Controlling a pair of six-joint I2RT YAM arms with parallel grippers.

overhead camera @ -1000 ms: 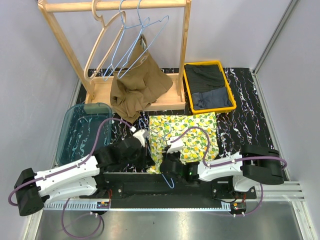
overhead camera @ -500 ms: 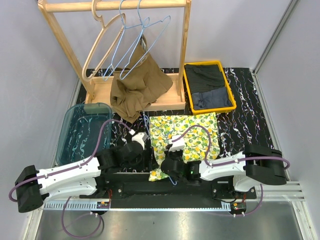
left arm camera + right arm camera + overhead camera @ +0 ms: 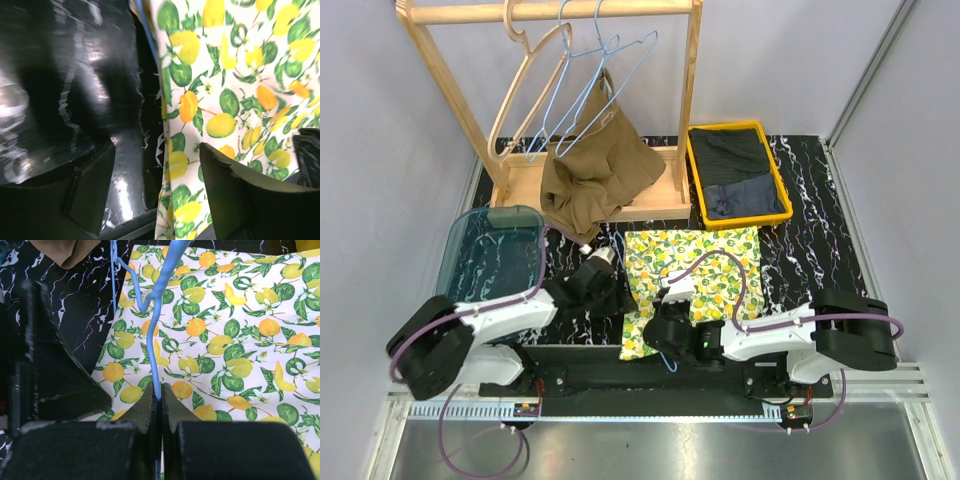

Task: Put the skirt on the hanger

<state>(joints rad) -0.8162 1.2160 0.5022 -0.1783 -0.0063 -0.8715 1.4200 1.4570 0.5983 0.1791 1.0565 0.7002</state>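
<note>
The skirt [image 3: 695, 268], white with a lemon and orange print, lies flat on the black marbled table [image 3: 810, 250]. My right gripper [image 3: 662, 326] is at its near left corner, shut on the blue wire hanger [image 3: 163, 305]. The wire runs up from the closed jaws [image 3: 160, 396] over the skirt [image 3: 235, 340]. A bit of the hanger [image 3: 666, 361] shows below the gripper from above. My left gripper [image 3: 608, 292] is open beside the skirt's left edge. That edge [image 3: 175, 160] lies between its fingers [image 3: 235, 185], untouched, and the left gripper [image 3: 157, 152] holds nothing.
A wooden rack [image 3: 550, 12] at the back carries a wooden hanger [image 3: 525, 80], wire hangers [image 3: 595, 70] and a brown garment [image 3: 595, 170]. A yellow bin [image 3: 775, 170] with dark clothes sits back right. A clear blue tub [image 3: 485, 262] stands behind my left arm.
My left gripper has opened and let go of the skirt's left edge, and has moved lower. The skirt now lies flatter. The right gripper has kept its hold on the hanger.
</note>
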